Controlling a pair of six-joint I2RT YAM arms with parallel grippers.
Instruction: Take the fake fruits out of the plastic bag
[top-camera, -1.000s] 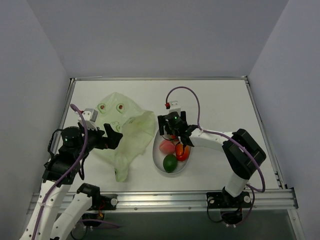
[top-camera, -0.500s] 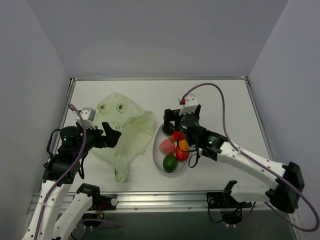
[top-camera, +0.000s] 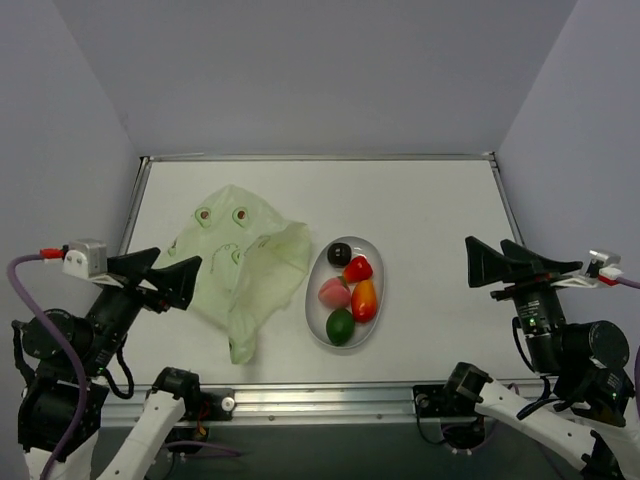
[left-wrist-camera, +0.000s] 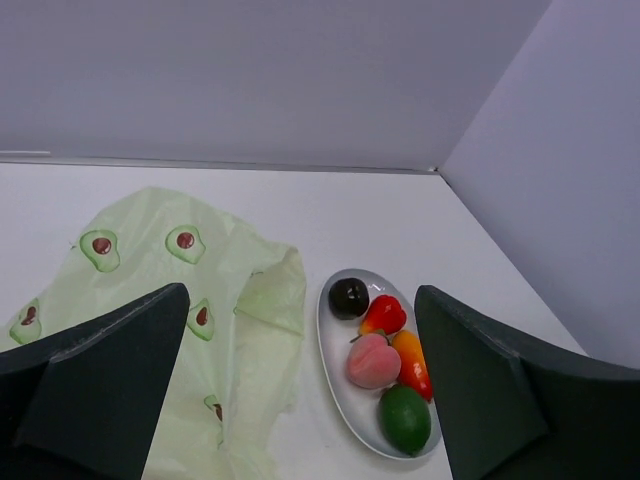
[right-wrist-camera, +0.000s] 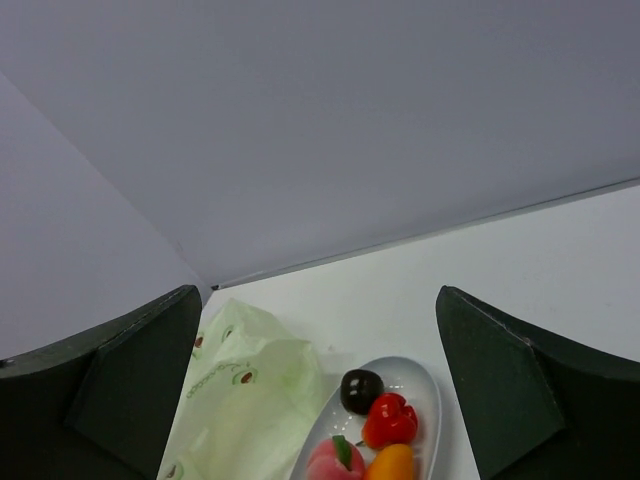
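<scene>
The plastic bag (top-camera: 240, 270) lies flat and crumpled on the table left of centre, and no fruit shows in it. It also shows in the left wrist view (left-wrist-camera: 150, 270) and the right wrist view (right-wrist-camera: 250, 390). A white oval dish (top-camera: 316, 275) beside it holds all five fake fruits: a dark ball (top-camera: 340, 253), a red one (top-camera: 357, 268), a pink one (top-camera: 333, 292), an orange-red oval (top-camera: 364, 298) and a green ball (top-camera: 340, 326). My left gripper (top-camera: 178, 258) is open and empty, raised at the near left. My right gripper (top-camera: 487, 255) is open and empty, raised at the near right.
Grey walls enclose the table on three sides. A metal rail (top-camera: 330, 395) runs along the near edge by the arm bases. The dish (left-wrist-camera: 330, 310) sits just right of the bag's edge, and both wrist views look down at it (right-wrist-camera: 410, 375) from a distance.
My right gripper has drawn back from over the dish to the near right, uncovering the dark ball in the dish. My left gripper has pulled back from the bag to the near left.
</scene>
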